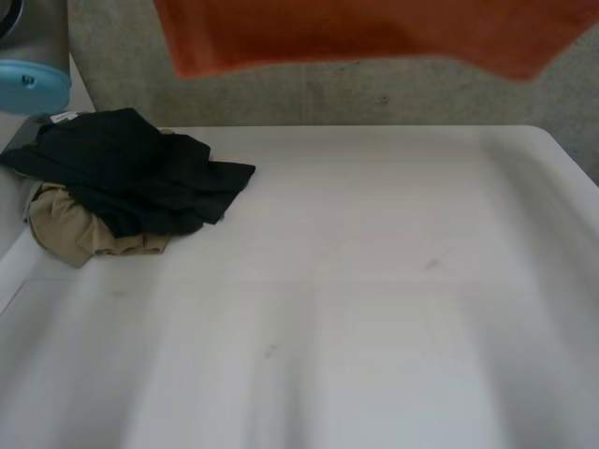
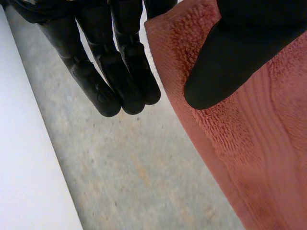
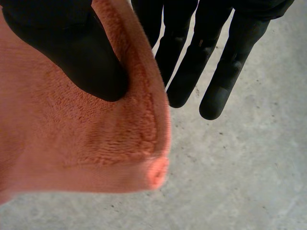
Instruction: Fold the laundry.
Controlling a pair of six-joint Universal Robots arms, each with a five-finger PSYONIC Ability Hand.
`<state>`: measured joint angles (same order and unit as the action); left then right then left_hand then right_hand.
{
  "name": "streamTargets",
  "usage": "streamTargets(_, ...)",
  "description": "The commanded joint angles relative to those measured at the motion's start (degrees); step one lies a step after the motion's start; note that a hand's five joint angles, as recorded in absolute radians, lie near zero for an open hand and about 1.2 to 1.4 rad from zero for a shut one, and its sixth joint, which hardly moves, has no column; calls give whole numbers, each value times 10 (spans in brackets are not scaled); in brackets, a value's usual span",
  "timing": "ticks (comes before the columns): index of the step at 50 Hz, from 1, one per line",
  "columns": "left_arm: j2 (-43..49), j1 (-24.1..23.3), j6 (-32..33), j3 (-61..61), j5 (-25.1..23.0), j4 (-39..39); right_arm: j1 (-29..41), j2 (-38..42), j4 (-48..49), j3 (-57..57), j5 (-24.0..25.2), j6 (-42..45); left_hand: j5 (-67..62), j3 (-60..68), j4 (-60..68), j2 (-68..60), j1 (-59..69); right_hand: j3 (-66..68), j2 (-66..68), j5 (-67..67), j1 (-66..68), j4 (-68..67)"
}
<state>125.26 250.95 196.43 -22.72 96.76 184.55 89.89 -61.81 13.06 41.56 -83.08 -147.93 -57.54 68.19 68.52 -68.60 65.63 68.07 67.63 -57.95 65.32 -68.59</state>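
So far nothing is folded: left hand [image 2: 225, 62] and right hand [image 3: 81, 52] each thumb-pinch the orange towel [image 1: 374, 33], hung at twelve o'clock beyond the table [image 1: 374, 281]; dark clothes [image 1: 131, 168] wait at ten o'clock.

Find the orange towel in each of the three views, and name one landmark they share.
Head view: the orange towel hangs along the top edge, beyond the table.
Left wrist view: the orange towel lies under the left robot hand's thumb, beside its fingers.
Right wrist view: the orange towel lies under the right robot hand's thumb.
Shared landmark: the grey floor.
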Motion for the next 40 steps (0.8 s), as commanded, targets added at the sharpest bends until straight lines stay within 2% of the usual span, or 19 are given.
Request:
streamTargets(1,-27,20,-2,-141,-4,6,7,16,-41,40,19,8,-125,118,115,-114,144,119,124,-121,147,-114)
streamTargets(6,-30,26,2,-248,-31,36,10,34,-72,89,44,7,-125,118,115,-114,144,119,124,-121,147,-114)
streamTargets(12,2,26,25,-351,-64,59,2,89,-136,152,128,9,-125,118,115,-114,144,119,124,-121,147,-114)
streamTargets(17,24,40,62,-395,-60,38,-23,144,-167,172,137,41,-125,118,115,-114,144,119,124,-121,147,-114)
streamTargets(21,10,41,84,-449,-64,-8,-44,164,-209,187,129,98,-125,118,115,-114,144,119,124,-121,147,-114)
streamTargets(25,-28,36,96,-514,-75,-50,-54,143,-288,221,124,145,-125,118,115,-114,144,119,124,-121,147,-114)
streamTargets(30,-100,34,119,-607,-82,-123,-62,67,-407,276,115,192,-125,118,115,-114,144,119,124,-121,147,-114)
streamTargets(34,-164,45,161,-677,-89,-212,-103,-1,-519,329,106,246,-125,118,115,-114,144,119,124,-121,147,-114)
streamTargets(37,-201,58,207,-723,-112,-278,-123,-17,-563,348,102,295,-125,118,115,-114,144,119,124,-121,147,-114)
streamTargets(38,-218,67,228,-739,-129,-306,-134,-24,-585,360,99,335,-125,118,115,-114,144,119,124,-121,147,-114)
streamTargets(40,-228,74,244,-747,-144,-326,-144,-28,-602,368,100,373,-125,118,115,-114,144,119,124,-121,147,-114)
